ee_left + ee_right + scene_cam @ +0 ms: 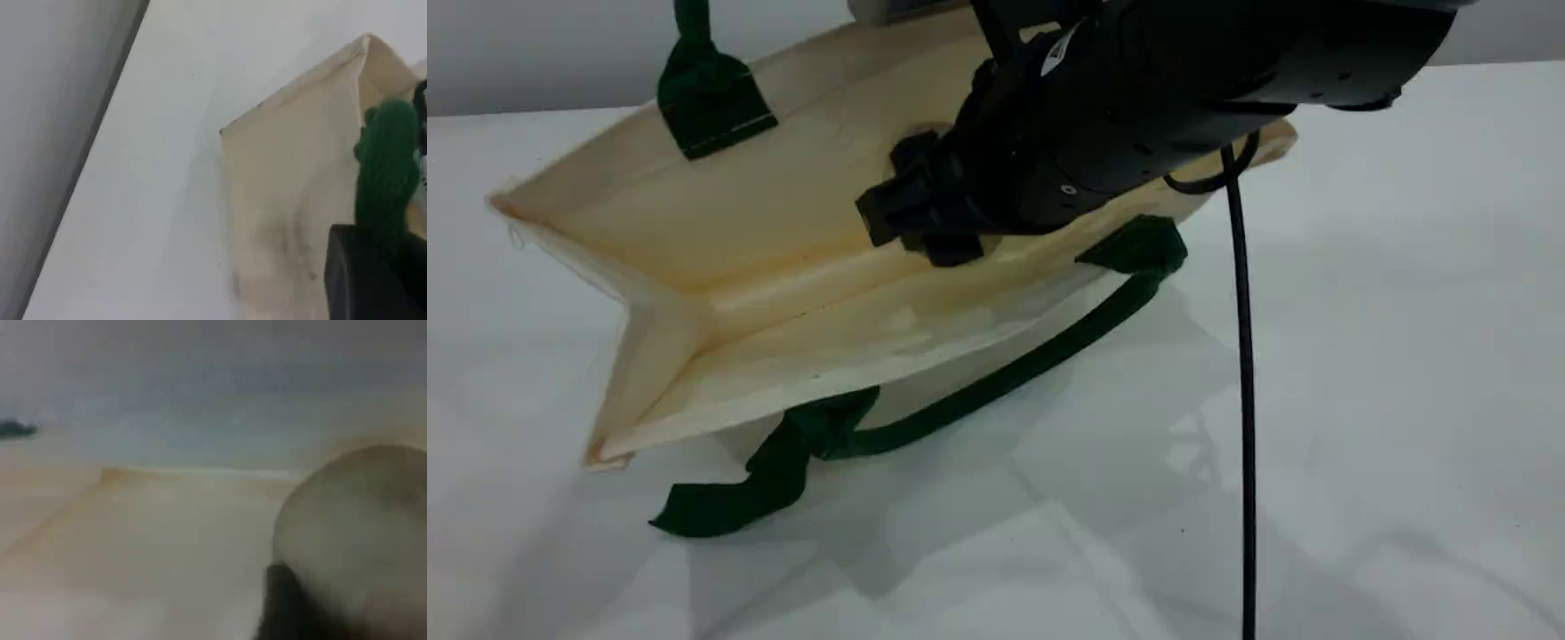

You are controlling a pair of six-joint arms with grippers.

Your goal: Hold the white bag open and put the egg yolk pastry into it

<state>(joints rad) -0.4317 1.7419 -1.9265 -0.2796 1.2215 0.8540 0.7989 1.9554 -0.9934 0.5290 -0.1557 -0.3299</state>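
Observation:
The white bag (783, 222) stands upright on the table, its mouth held wide toward the camera. One green handle (707, 98) is pulled up out of the top of the scene view. In the left wrist view that handle (387, 173) runs into my left gripper, shut on it, with one black fingertip (367, 280) showing beside the bag's wall (293, 200). My right gripper (925, 222) reaches deep inside the bag. The right wrist view is blurred: the egg yolk pastry (360, 533) sits against a dark fingertip (287, 607) over the bag's inner cloth (147, 540). How the jaws stand is unclear.
The bag's other green handle (996, 382) hangs over the white table (1360, 356) in front of the bag. A black cable (1245, 400) hangs from the right arm down past the bag's right end. A grey wall (53, 133) bounds the table's far side.

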